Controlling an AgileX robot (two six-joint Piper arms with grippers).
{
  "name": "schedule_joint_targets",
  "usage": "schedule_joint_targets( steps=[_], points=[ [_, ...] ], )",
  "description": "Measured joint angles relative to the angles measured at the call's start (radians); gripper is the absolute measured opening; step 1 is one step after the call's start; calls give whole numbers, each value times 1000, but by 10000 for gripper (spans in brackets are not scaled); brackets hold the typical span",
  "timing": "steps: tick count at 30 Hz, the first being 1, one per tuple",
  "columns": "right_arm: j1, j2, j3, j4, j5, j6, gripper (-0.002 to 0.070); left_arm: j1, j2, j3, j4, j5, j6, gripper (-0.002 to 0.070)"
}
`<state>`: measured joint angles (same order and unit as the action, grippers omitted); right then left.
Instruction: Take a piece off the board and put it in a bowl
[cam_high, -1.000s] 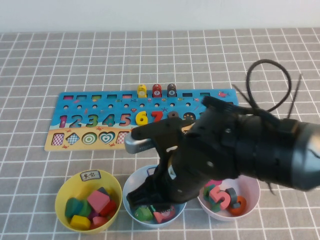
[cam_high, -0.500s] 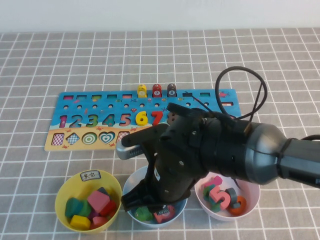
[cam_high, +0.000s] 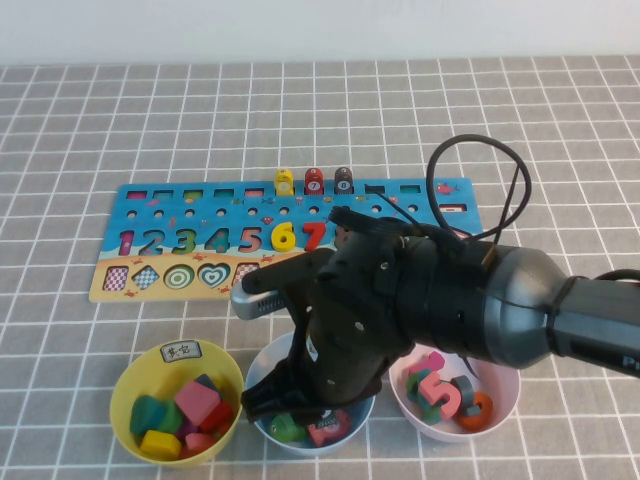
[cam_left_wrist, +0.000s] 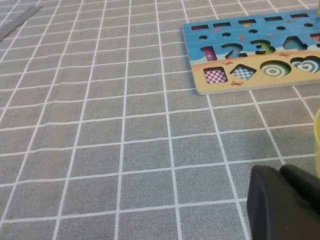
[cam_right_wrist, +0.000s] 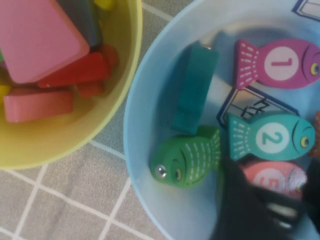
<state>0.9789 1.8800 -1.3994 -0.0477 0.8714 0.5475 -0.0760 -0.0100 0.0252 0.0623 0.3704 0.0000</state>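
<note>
Readable on the board (cam_high: 150, 215): coloured numbers 1 to 7 in a row, later ones hidden behind the right arm. Standing along its far edge: a yellow fish (cam_high: 284, 181), a red fish (cam_high: 313, 180) marked 7 and a brown fish (cam_high: 343, 179) marked 8. On the yellow bowl (cam_high: 135, 370), a white tag (cam_high: 181, 350) with dark handwriting, not legible. In the pink bowl (cam_high: 505, 385), a pink 5 (cam_high: 438, 388) among other pieces.

Right gripper (cam_right_wrist: 277, 200) down inside the blue bowl (cam_right_wrist: 145, 100), fingers (cam_right_wrist: 240, 200) apart, gripping nothing, a pink fish (cam_right_wrist: 272, 177) marked 5 lying between them. Also in that bowl: a magenta fish (cam_right_wrist: 277, 62) marked 1, a turquoise fish (cam_right_wrist: 270, 137) marked 2, a bright green fish (cam_right_wrist: 187, 157) with no number showing. Dark teal piece (cam_right_wrist: 192, 90) there too, standing on edge beside the green fish, free of the gripper, number mark turned out of sight. Under the fish, a white label (cam_right_wrist: 247, 105) with scrawled writing, mostly covered, unreadable.

Left gripper (cam_left_wrist: 285, 202) low over bare checked cloth, near the board's corner, cut off by the frame; closed.
</note>
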Motion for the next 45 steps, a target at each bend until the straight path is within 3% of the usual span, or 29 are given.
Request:
schedule_joint_targets(
  steps=[5, 13, 19, 24, 26, 33, 40, 45],
  points=[
    [0, 0, 0, -10, -4, 0, 354, 0, 0, 0, 0, 0, 0, 0],
    [0, -2, 0, -17, -13, 0, 382, 0, 0, 0, 0, 0, 0, 0],
    [13, -85, 0, -17, 1, 0, 273, 0, 0, 0, 0, 0, 0, 0],
    [18, -151, 0, -17, 82, 0, 56, 0, 0, 0, 0, 0, 0, 0],
    [18, -169, 0, -17, 115, -30, 17, 0, 0, 0, 0, 0, 0, 0],
    [65, -291, 61, -42, 201, -109, -13, 0, 0, 0, 0, 0, 0, 0],
    [113, -569, 289, -50, 186, -108, -15, 0, 0, 0, 0, 2, 0, 0],
    [117, -734, 378, -23, 274, -107, -15, 0, 0, 0, 0, 2, 0, 0]
  ],
)
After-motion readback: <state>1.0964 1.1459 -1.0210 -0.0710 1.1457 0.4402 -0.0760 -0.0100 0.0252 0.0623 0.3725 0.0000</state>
